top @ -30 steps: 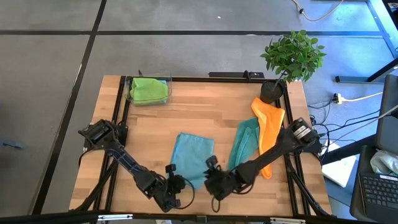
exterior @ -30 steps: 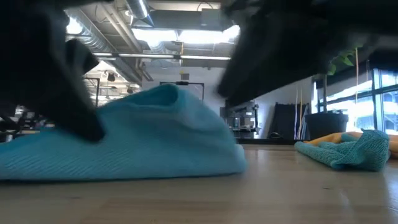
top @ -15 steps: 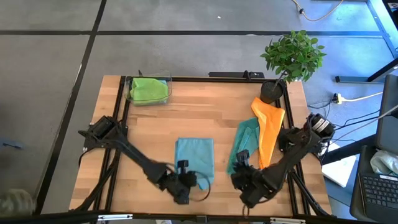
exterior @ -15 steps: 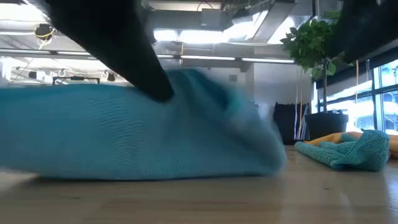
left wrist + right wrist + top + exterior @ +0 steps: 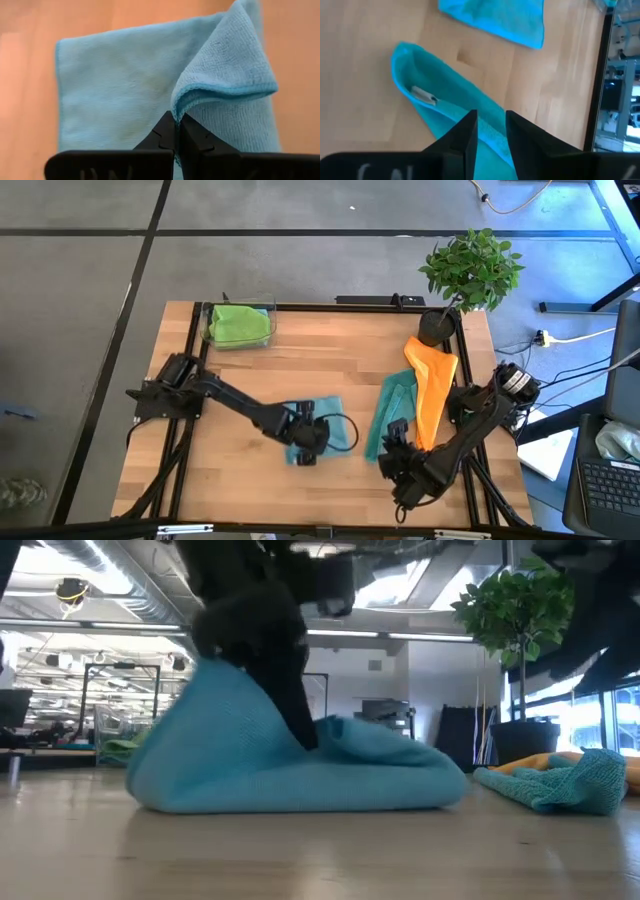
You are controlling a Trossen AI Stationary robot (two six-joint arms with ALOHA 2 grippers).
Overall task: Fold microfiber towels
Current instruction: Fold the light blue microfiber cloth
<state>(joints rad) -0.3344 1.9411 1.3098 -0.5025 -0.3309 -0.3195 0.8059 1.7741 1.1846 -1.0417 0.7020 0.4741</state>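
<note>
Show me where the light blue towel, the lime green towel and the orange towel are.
light blue towel [image 5: 110, 85], left wrist view, on its flat layer.
lime green towel [image 5: 240, 324], high view, on its middle.
orange towel [image 5: 432, 375], high view, on its upper half.

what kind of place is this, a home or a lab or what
Most likely a robotics lab or open workshop, not a home. The low view shows exposed ceiling ducts and strip lights over a large hall, the wooden table sits in a black frame, and cables and a laptop lie alongside.
</note>
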